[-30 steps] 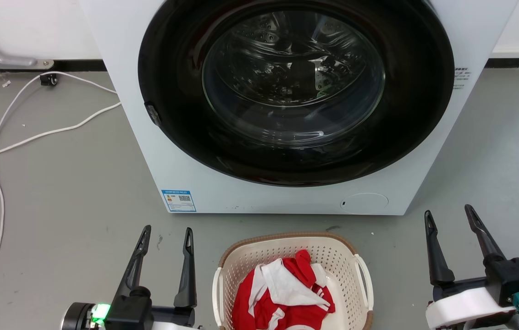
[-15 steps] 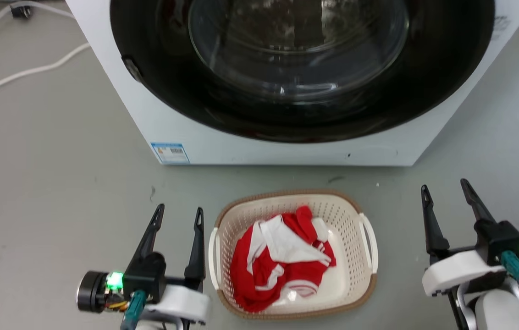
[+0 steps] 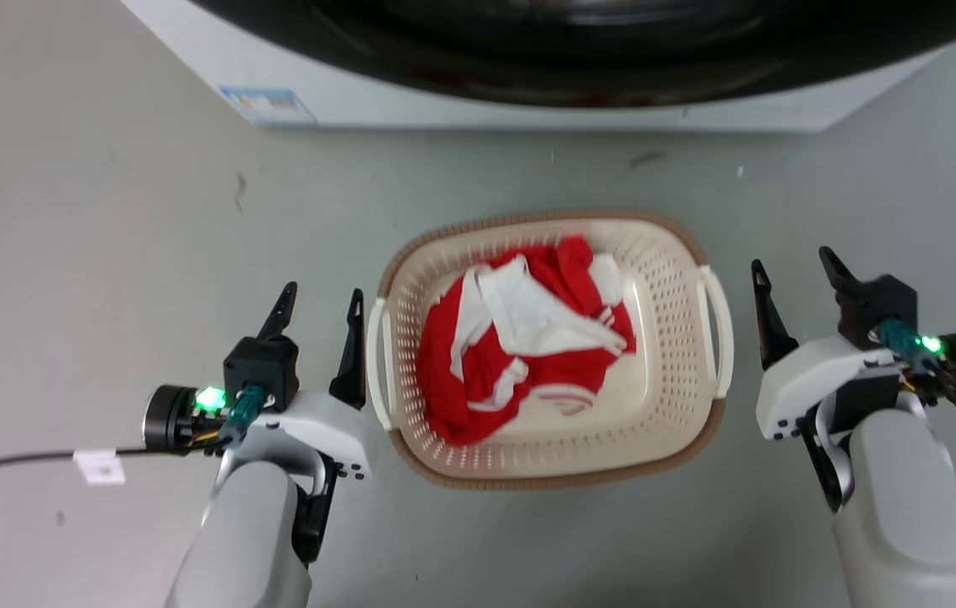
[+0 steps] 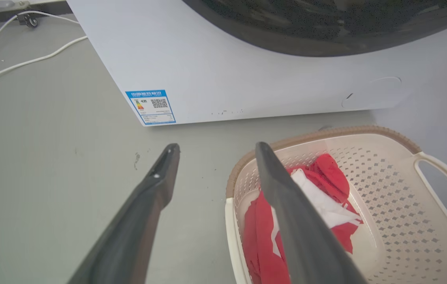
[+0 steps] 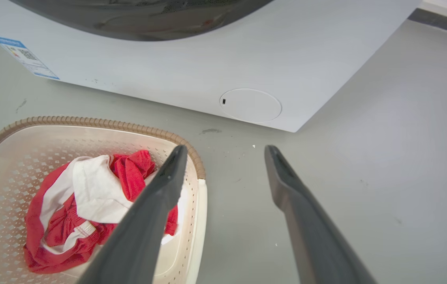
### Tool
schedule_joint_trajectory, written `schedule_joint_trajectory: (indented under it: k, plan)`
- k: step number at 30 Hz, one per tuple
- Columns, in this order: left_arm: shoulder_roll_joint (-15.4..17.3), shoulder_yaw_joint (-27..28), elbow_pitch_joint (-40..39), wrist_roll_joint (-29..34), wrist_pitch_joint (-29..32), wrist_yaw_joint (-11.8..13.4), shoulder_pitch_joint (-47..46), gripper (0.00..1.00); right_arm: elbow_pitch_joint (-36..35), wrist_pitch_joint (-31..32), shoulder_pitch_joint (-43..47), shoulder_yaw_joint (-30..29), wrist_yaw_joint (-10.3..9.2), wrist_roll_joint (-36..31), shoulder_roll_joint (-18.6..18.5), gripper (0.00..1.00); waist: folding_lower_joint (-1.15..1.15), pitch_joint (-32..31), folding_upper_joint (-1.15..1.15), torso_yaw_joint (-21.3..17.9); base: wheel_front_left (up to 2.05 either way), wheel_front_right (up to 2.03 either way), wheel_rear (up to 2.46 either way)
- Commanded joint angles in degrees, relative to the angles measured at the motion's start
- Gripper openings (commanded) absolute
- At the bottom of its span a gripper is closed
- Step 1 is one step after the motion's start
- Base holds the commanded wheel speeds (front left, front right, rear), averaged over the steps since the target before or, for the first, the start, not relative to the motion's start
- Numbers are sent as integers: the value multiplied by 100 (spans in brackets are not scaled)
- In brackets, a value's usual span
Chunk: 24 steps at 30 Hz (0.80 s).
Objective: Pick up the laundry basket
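Laundry basket [image 3: 674,371] sits on the grey floor [image 3: 106,253], just in front of the washing machine [image 3: 478,101], between the two arms. A strip of bare floor separates basket and machine. Inside the basket is a crumpled red & white garment [image 3: 520,355], lying toward its left side.

Left gripper [image 3: 322,295]: fingers spread a moderate width, nothing between them. Its inner finger is just beside the basket's left handle [image 3: 377,363]; can't tell if they touch. In the left wrist view that finger crosses in front of the basket's near corner.

Right gripper [image 3: 790,262]: fingers also apart, nothing held. It is near the right handle [image 3: 719,329], w/ a gap of floor between.

Other things around:
- Machine's dark door rim runs across the top of the head view, w/ a blue-edged sticker [image 3: 268,103] at the lower left of the white front.
- Round cover [image 5: 250,105] at the machine's lower right.
- White cord [image 4: 30,61] on the floor left of the machine, well apart from the basket.
- Dark cable w/ a white tag [image 3: 98,466] trails from the left wrist.
- A few dark scuffs on the floor.
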Motion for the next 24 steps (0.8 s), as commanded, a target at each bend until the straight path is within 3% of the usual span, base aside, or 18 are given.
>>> schedule_joint_trajectory:
  k: [1,9,24]
  plan:
    - [39,-17,249,73,-15,-74,-242,100,214,51,-261,-11,-5,-42,-15,100,-1,612,0,-15,0,0,0]
    - [68,-170,1313,221,-15,-276,-1036,100,1212,425,-1017,31,-5,-77,-5,100,-1,1177,0,30,0,0,0]
    - [41,-577,3253,209,-14,-555,-2096,100,2613,1025,-1954,270,-5,56,-7,100,-1,1541,0,129,0,0,0]
